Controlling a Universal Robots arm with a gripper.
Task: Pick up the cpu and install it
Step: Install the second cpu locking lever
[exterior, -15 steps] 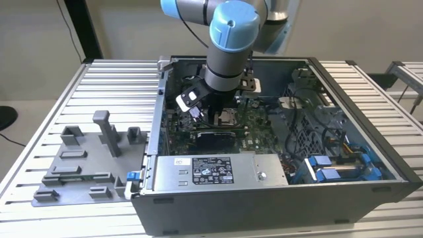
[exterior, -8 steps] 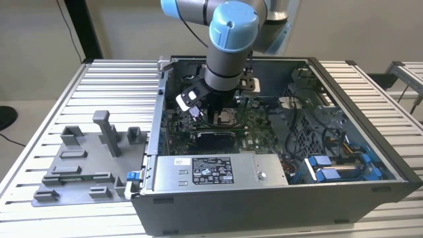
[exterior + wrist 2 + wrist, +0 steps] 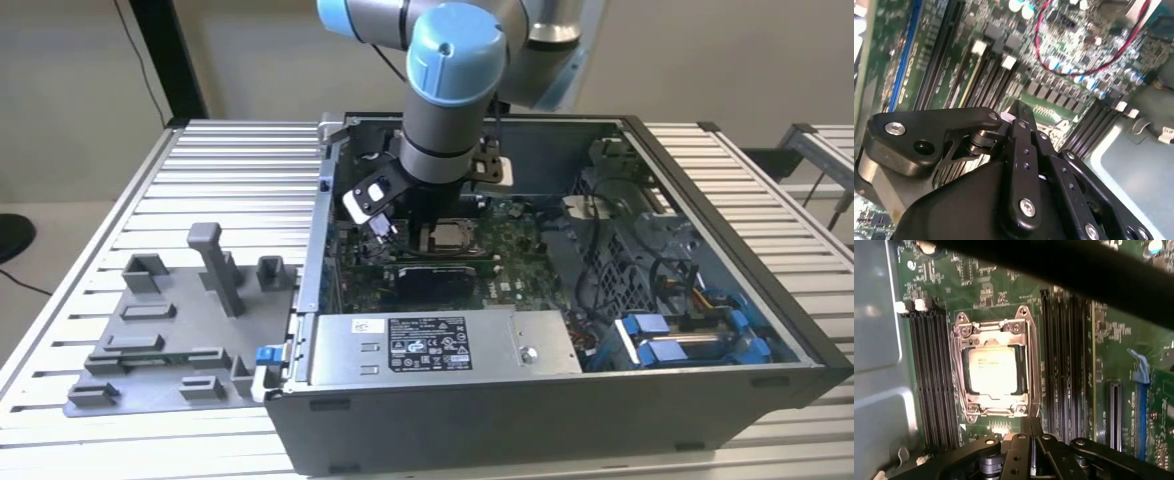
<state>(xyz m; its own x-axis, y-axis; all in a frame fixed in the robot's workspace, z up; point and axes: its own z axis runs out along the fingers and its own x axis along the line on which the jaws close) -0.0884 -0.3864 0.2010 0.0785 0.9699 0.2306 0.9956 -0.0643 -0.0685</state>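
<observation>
- Silvery metal shines on top of the cpu [image 3: 991, 371], which lies flat inside the square metal frame of the socket [image 3: 996, 328] in the middle of the first wrist view.
- The cpu looks square, so no side is the long one. Its edges run in line with the socket frame around it.
- The claw [image 3: 1026, 427] is at the bottom middle of that same picture, just past the near edge of the socket. The cpu lies ahead and to the left of its tip, close by but not touching.
- The claw's two fingers are pressed together into one thin point, and nothing is between them.
- In the exterior view, the arm [image 3: 447, 110] reaches down into the open computer case [image 3: 747, 330], a little above the middle of the frame.
- The grey tray [image 3: 147, 340] sits on the bench [image 3: 80, 220] at the lower left of the exterior view, well apart from the claw.
</observation>
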